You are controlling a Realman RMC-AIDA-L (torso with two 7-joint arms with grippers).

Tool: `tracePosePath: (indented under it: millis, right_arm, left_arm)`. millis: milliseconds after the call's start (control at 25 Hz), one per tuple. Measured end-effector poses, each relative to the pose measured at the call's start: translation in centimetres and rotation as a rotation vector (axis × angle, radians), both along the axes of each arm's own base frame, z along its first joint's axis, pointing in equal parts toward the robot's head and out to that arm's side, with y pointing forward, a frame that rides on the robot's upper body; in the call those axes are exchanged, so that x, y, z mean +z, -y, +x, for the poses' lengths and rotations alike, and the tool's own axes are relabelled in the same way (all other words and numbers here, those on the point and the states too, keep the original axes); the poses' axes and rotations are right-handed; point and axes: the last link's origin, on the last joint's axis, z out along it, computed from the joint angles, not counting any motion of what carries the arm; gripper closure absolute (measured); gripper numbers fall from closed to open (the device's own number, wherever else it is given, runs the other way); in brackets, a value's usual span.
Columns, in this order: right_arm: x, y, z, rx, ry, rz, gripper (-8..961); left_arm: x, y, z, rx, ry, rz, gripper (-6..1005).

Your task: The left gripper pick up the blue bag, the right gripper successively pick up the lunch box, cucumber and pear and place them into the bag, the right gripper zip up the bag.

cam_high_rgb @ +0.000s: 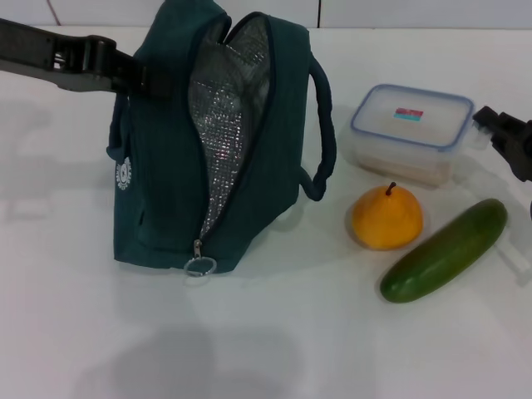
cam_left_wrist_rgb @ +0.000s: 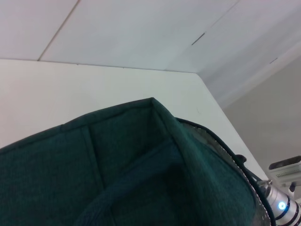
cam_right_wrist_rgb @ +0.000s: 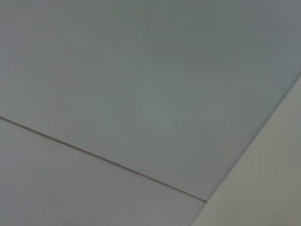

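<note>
Cucumber (cam_high_rgb: 445,250) near front edge; blue bag (cam_high_rgb: 166,166) unzipped, upright

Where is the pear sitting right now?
In the head view the pear stands on the table right of the blue bag, just in front of the lunch box and beside the cucumber.
</note>
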Motion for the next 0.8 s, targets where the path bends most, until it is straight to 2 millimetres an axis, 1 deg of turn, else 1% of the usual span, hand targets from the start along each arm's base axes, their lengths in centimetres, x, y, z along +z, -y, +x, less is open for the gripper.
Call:
tracePosePath:
  millis: [360,600,800]
  right_arm:
    - [0.21,0.12,-0.27,0.028,0.002,0.017,849]
    - [0.28,0.09,-0.38,0.04,0.01,0.021,857]
    - [0.73,0.33,-0.58,0.062,-0.011,0.047,859]
  left_arm:
    - [-0.02,0.12,0.02,-0.002,0.001,-0.008,954]
    - [-0.05,0.13,0.03,-0.003,0.002,-0.009,954]
    - [-0.12,0.17,0.05,-0.003,0.003,-0.012,954]
